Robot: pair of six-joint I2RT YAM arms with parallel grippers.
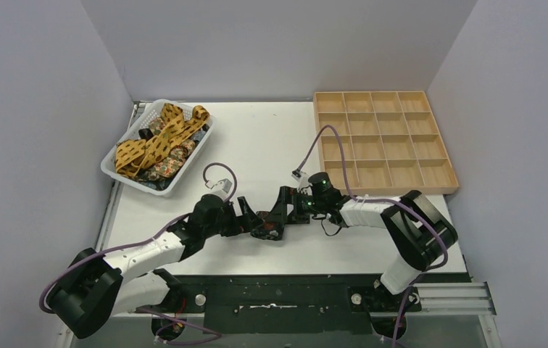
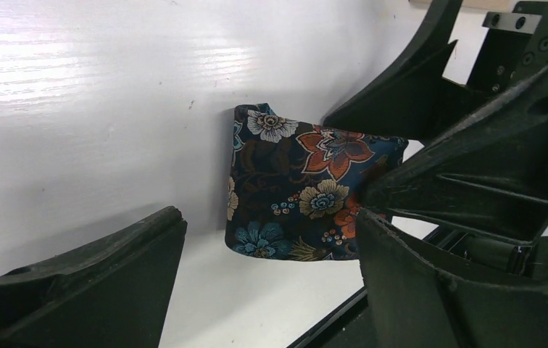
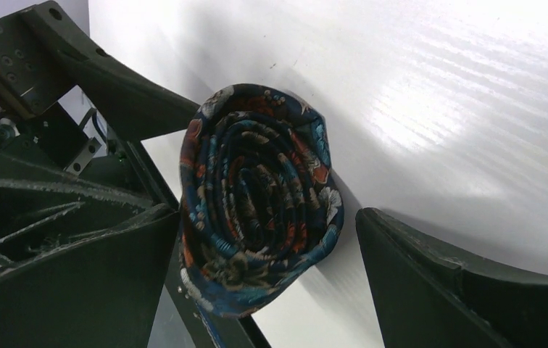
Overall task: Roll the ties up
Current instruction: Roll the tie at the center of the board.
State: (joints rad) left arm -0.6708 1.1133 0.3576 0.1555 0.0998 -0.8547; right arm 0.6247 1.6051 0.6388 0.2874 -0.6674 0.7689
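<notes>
A dark navy floral tie, rolled into a tight coil, sits on the white table between my two grippers. The left wrist view shows its side; the right wrist view shows its spiral end. My left gripper is open, its jaws wide apart, the roll just past its tips and against its right finger. My right gripper is open around the roll. The roll rests against its left finger, with a gap to the right finger.
A white basket at the back left holds several loose ties, mustard-yellow spotted ones on top and dark floral ones beneath. A wooden tray of empty compartments stands at the back right. Grey walls enclose the table.
</notes>
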